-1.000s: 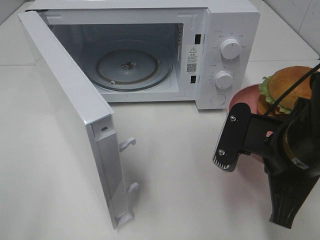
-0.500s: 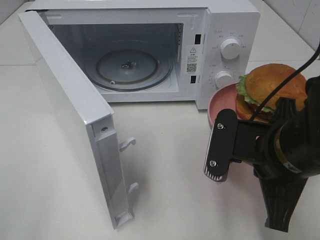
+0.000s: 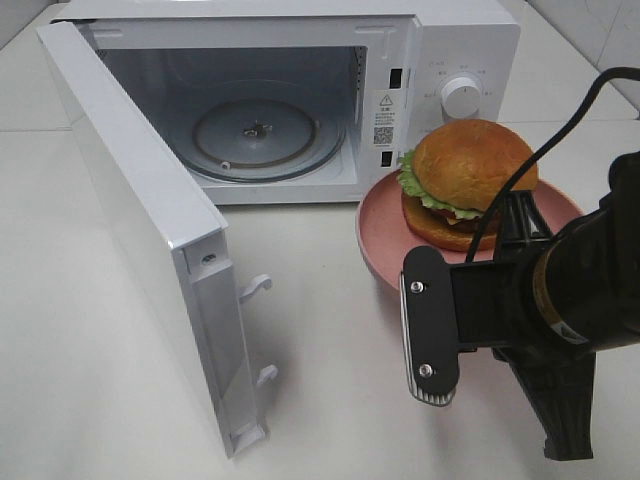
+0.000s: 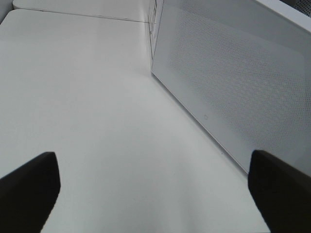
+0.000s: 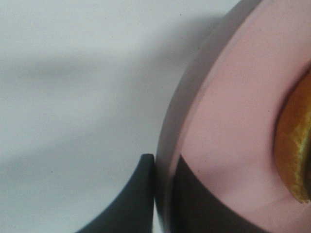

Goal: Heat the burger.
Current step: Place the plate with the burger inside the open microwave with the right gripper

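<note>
Right end effector [image 5: 164, 162], clamped narrowly on the rim of the pink plate [image 3: 372, 240], holds up the burger [image 3: 468, 178]: glossy golden bun, frilly lettuce.

A white table [image 3: 330, 300] carries a white microwave [image 3: 395, 60], its door swung open.

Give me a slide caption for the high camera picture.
Right gripper pinches the rim of the pink plate carrying the burger, just in front of the open microwave.
</note>
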Motion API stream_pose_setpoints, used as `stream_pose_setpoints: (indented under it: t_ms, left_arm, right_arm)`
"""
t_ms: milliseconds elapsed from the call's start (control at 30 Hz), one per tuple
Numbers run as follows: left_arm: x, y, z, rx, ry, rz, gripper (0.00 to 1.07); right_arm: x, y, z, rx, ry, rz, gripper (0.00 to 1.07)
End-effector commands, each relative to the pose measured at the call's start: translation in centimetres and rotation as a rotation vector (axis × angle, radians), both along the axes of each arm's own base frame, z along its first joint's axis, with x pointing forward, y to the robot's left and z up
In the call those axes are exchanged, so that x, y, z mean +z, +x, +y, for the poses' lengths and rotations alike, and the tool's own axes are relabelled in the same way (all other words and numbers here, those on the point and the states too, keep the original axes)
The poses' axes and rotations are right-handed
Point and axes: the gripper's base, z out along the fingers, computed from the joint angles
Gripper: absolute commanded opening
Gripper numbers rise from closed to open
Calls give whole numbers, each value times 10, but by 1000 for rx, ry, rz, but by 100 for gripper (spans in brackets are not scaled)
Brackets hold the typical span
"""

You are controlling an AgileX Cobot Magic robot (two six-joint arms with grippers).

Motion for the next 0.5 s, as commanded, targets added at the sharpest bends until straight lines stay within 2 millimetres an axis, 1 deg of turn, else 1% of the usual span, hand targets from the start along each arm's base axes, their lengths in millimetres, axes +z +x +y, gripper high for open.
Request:
stream_pose_setpoints:
  t_ms: [33, 67, 133, 167, 200, 233, 267, 500]
  left_arm:
    - [1, -2, 0, 2, -8, -26, 98]
    - [1, -2, 0, 2, -8, -26, 98]
    - [1, -2, 0, 2, -8, -26, 98]
    - [1, -2, 0, 2, -8, -26, 98]
    - [1, -2, 0, 2, -8, -26, 98]
    - [1, -2, 0, 2, -8, -26, 98]
    - [1, -2, 0, 2, -8, -26, 98]
    - [1, -2, 0, 2, -8, -26, 98]
  right_arm:
    - [5, 2, 7, 139, 9, -55, 0]
    - [5, 2, 7, 139, 9, -55, 0]
    - [6, 3, 12, 211, 29, -69, 0]
    - [6, 3, 12, 211, 29, -69, 0]
    - [7, 2, 15, 261, 42, -80, 0]
    - [7, 2, 15, 261, 42, -80, 0]
    - [7, 2, 18, 301, 54, -90, 0]
    - [9, 2, 26, 432, 75, -124, 0]
